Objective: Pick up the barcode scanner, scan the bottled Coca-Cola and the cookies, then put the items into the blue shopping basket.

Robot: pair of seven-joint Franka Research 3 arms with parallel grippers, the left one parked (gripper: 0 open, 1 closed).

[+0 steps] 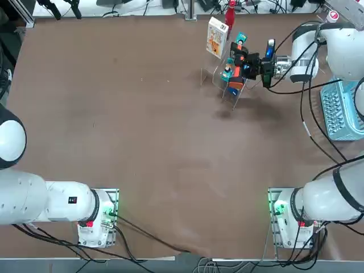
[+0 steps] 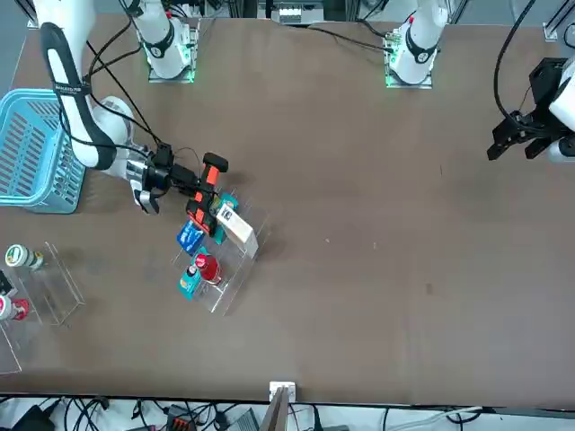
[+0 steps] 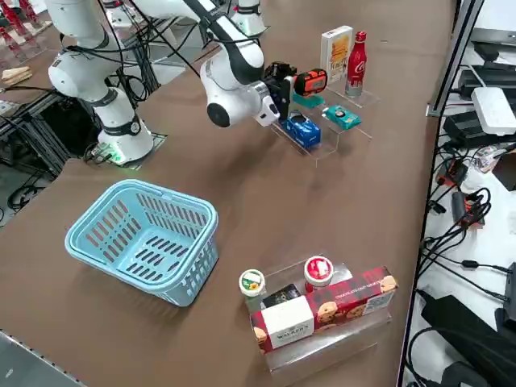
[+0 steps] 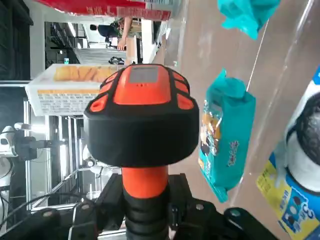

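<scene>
Barcode scanner (image 3: 309, 81): black body, orange-red trim, clamped by its handle between the jaws of the right gripper (image 3: 284, 87), head projecting level beyond the fingertips.

Cookies (image 3: 335, 53): white box with orange-yellow picture, upright, just beyond the scanner head, facing it.

Bottled Coca-Cola (image 3: 355, 60): slim red bottle, red cap, upright, just beside the box, beyond the jaws.

Blue shopping basket (image 3: 129, 211): light blue, slotted walls, upright, well apart behind the jaws.
</scene>
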